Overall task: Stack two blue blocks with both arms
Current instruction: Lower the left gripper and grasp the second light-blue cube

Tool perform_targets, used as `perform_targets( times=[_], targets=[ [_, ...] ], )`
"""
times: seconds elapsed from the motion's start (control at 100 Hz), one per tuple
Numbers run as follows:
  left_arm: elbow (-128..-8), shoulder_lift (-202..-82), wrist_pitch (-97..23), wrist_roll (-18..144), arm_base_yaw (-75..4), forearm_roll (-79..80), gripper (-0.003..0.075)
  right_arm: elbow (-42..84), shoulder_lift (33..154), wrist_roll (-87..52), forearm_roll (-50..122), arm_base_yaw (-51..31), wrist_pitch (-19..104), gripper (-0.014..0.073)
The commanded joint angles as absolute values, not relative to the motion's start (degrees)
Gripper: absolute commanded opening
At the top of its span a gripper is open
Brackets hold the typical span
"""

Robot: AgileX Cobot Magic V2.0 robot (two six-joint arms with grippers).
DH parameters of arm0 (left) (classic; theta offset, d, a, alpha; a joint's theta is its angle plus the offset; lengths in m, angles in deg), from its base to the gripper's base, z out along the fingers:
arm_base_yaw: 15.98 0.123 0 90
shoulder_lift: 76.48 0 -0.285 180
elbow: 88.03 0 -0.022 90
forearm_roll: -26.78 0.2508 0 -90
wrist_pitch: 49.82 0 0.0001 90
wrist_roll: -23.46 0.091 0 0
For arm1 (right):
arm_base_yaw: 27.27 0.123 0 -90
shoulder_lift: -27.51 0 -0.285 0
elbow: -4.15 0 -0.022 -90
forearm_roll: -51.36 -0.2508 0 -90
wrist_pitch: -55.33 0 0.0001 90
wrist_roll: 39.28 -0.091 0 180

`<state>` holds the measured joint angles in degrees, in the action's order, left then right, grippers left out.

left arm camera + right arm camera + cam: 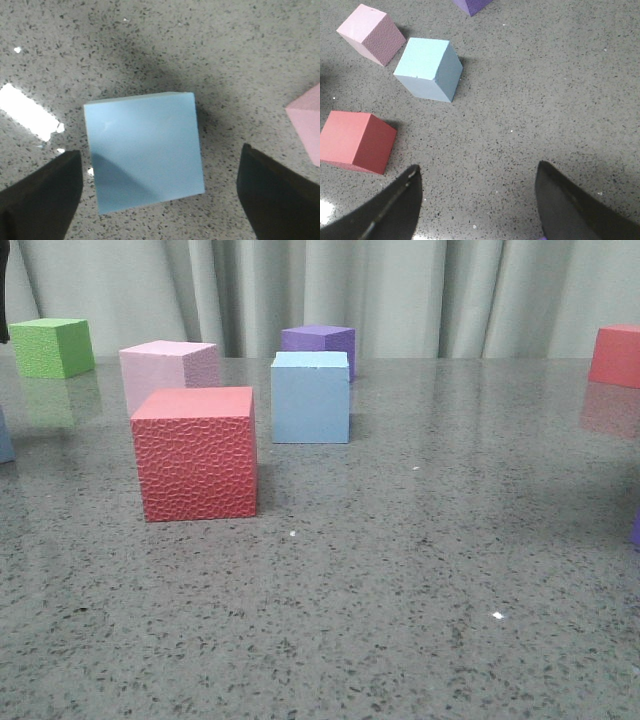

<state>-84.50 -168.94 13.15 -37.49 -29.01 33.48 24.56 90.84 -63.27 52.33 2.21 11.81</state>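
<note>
One blue block (311,398) stands mid-table behind a red cube (196,453); it also shows in the right wrist view (427,70). A second blue block (144,150) lies on the table under my left gripper (160,152), whose black fingers (42,195) are wide open on either side of it, not touching. A pale blue sliver (4,435) shows at the front view's left edge. My right gripper (478,166) is open and empty over bare table, well short of the first blue block.
A pink cube (168,370), a darker purple cube (320,340), a green cube (52,346) and a second red cube (616,355) stand toward the back. The pink cube's corner (306,125) is near the left gripper. A purple sliver (636,530) shows at the right edge.
</note>
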Motion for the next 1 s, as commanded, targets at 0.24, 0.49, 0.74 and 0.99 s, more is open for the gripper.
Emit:
perform_targets(
  times=[0.24,0.49,0.74,0.99],
  targets=[
    [-86.4,-169.2,11.9,-38.1,-29.6,36.1,0.0599,23.1,90.0,-62.8,53.2,2.0,15.9,0.0486],
    [-86.4,-172.2,11.9,-38.1,-29.6,34.9,0.0599,23.1,90.0,-62.8,53.2,2.0,15.9,0.0486],
    [-86.4,-172.8,11.9,-38.1,-29.6,35.1,0.0599,23.1,90.0,-62.8,53.2,2.0,15.9,0.0486],
    [-86.4,-172.9,11.9,-38.1,-29.6,35.4,0.0596,23.1,90.0,-62.8,53.2,2.0,15.9,0.0486]
  ],
)
